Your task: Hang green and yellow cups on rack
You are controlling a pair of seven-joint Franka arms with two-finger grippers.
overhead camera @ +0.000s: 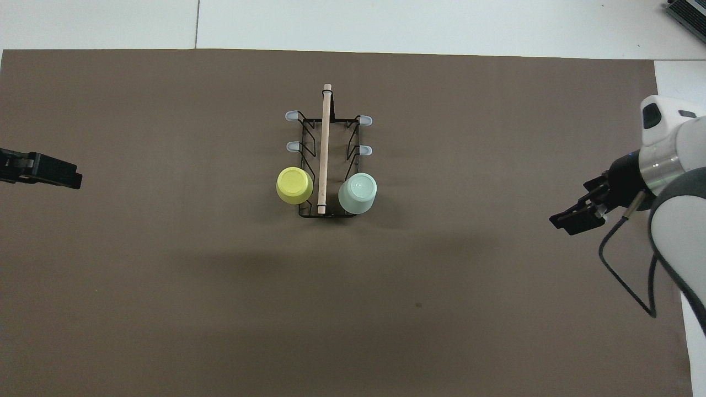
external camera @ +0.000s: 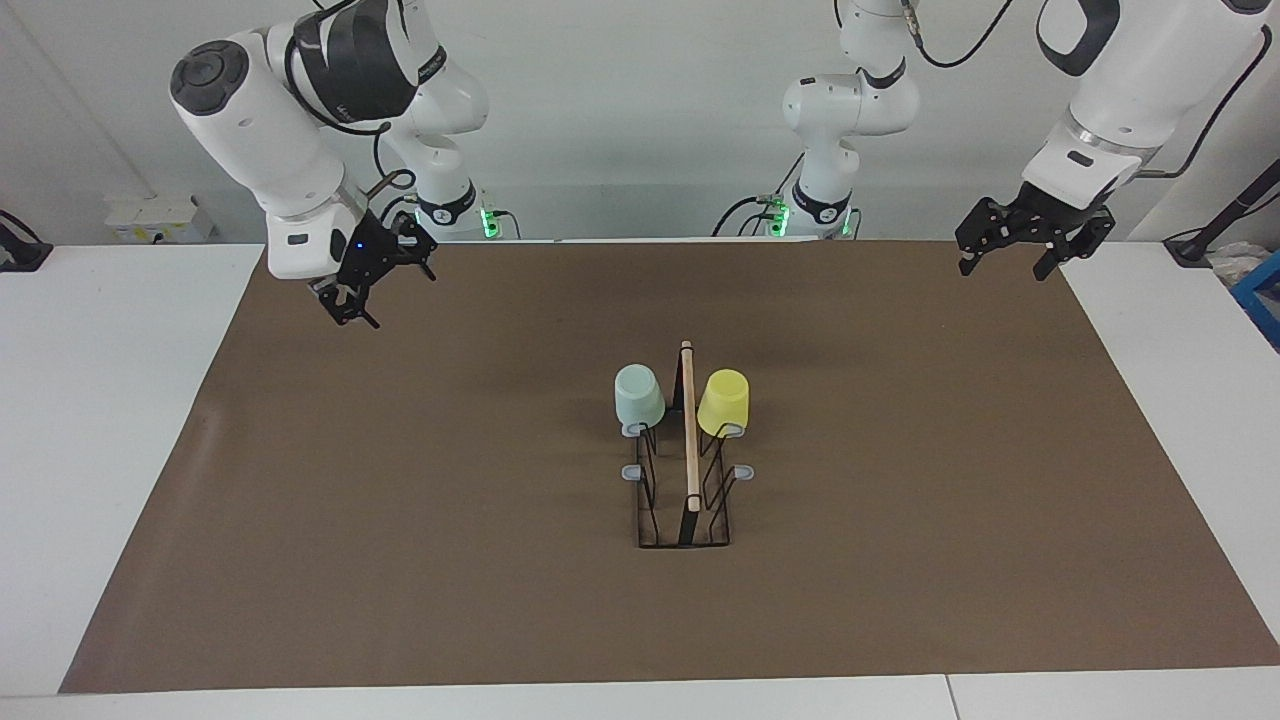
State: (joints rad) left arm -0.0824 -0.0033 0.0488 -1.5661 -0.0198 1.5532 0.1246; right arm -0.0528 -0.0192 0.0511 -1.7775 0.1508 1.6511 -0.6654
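The rack (external camera: 685, 470) is seen near the middle of the brown mat (external camera: 400, 520) that covers the bench (external camera: 100, 450): a black wire frame topped along its length by a light wooden rod (external camera: 689, 425), with small grey-tipped pegs (overhead camera: 291, 116) projecting from each side. Two small, handleless, tapered cups of equal size are hung upside down on the pair of pegs at the end of the rack nearest the robots, one on each side of the rod. The green cup (external camera: 638, 396), a pale mint colour, is carried on the side toward the right arm's end of the bench; the yellow cup (external camera: 724, 403), a bright lemon shade, is carried on the side toward the left arm's end. The other four pegs are bare. The right pincer (external camera: 372, 278) is held raised over the mat's edge at its own end of the bench, its fingers spread apart and nothing gripped between them. The left pincer (external camera: 1010, 245) is held raised over the mat's corner by its own base, likewise spread wide with nothing in its grasp. Both pincers are kept well apart from the rack and the cups.
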